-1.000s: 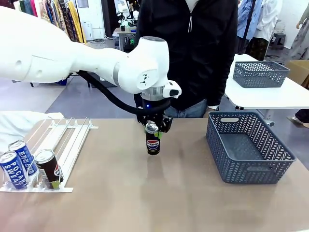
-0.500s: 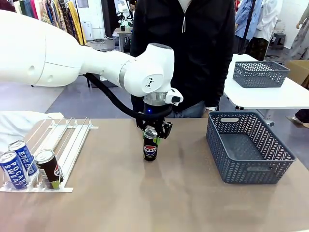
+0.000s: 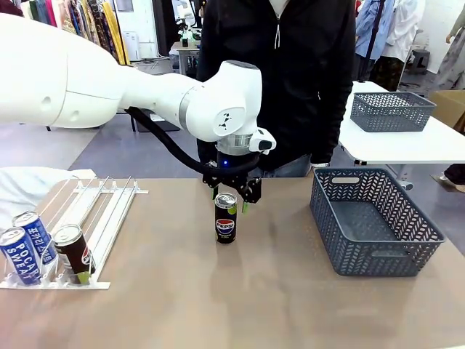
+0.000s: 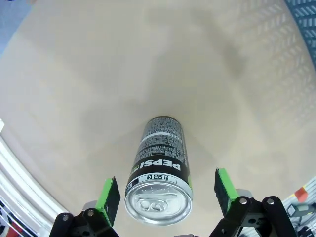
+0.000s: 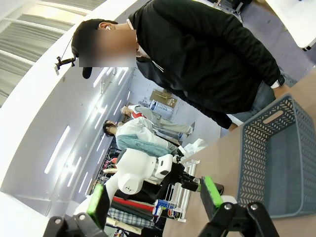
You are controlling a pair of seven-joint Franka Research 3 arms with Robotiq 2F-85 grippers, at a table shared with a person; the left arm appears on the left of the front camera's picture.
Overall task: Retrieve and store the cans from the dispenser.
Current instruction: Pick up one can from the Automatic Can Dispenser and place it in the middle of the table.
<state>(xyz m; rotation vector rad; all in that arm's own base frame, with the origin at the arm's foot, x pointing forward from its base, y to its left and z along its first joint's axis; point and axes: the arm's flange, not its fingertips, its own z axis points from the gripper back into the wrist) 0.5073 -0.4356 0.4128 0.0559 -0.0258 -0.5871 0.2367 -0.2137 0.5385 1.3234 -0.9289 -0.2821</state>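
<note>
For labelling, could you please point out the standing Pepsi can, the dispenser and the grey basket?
Pepsi can (image 3: 226, 227): front view, on its logo.
Dispenser (image 3: 112, 225): front view, on a white rail.
Grey basket (image 3: 389, 258): front view, on its near wall.

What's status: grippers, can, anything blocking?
Left gripper open astride Pepsi can top, not touching. Can upright on table. Right gripper open, holding nothing. Nothing between can and basket.

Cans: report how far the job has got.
Done: one Pepsi can stands upright mid-table, out of the dispenser. In hand: nothing; the left gripper is open, its pads apart on either side of that can's top. Left: that can to the grey basket, plus two blue cans and one black can at the dispenser's low end.
</note>
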